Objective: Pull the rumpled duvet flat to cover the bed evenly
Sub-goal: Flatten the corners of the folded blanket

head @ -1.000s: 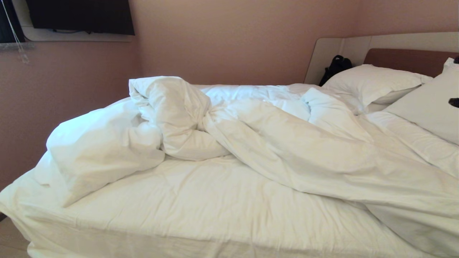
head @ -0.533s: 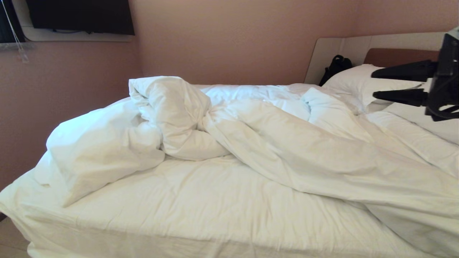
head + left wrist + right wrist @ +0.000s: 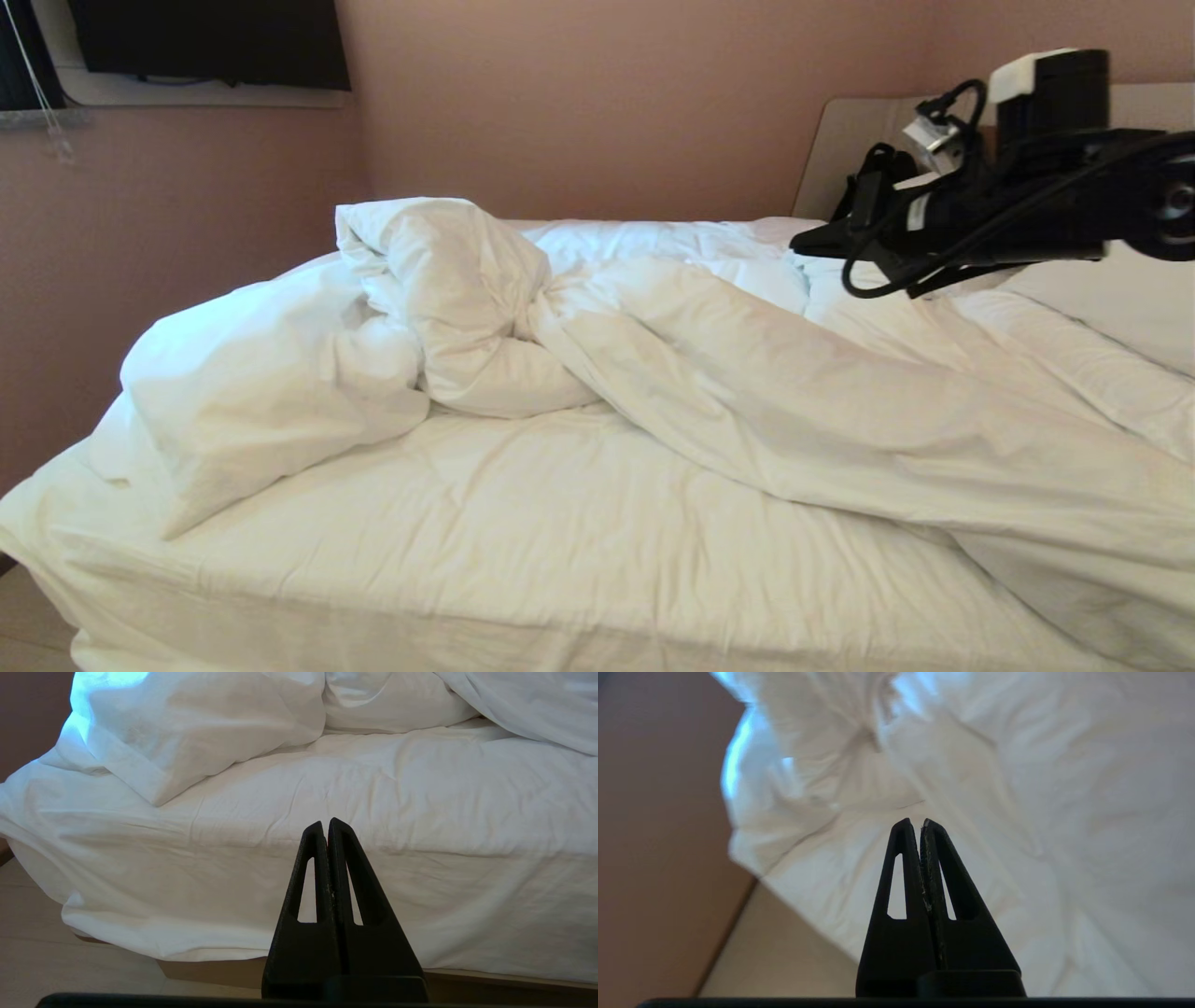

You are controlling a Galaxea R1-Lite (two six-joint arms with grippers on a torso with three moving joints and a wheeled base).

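Note:
The white duvet [image 3: 747, 373] lies rumpled on the bed [image 3: 523, 560], bunched in a tall heap at the left with a thick ridge running down to the right. My right gripper [image 3: 799, 249] reaches in from the right, level, above the duvet's far part near the pillows. In the right wrist view that gripper [image 3: 915, 822] is shut and empty, hovering over duvet folds [image 3: 971, 765]. My left gripper [image 3: 325, 822] is shut and empty, held low before the bed's near side, facing the sheet and the tan base [image 3: 210, 970].
A white pillow [image 3: 1111, 299] lies at the right under my right arm, before the beige headboard surround [image 3: 845, 140]. A pink wall [image 3: 140, 233] runs close along the bed's left side, with a dark screen [image 3: 205, 42] above. Light floor [image 3: 46, 961] shows at the bed's near corner.
My right arm has swung in from the right edge and moved left across the pillows. Its gripper, open half a second ago, has shut. The duvet has not moved.

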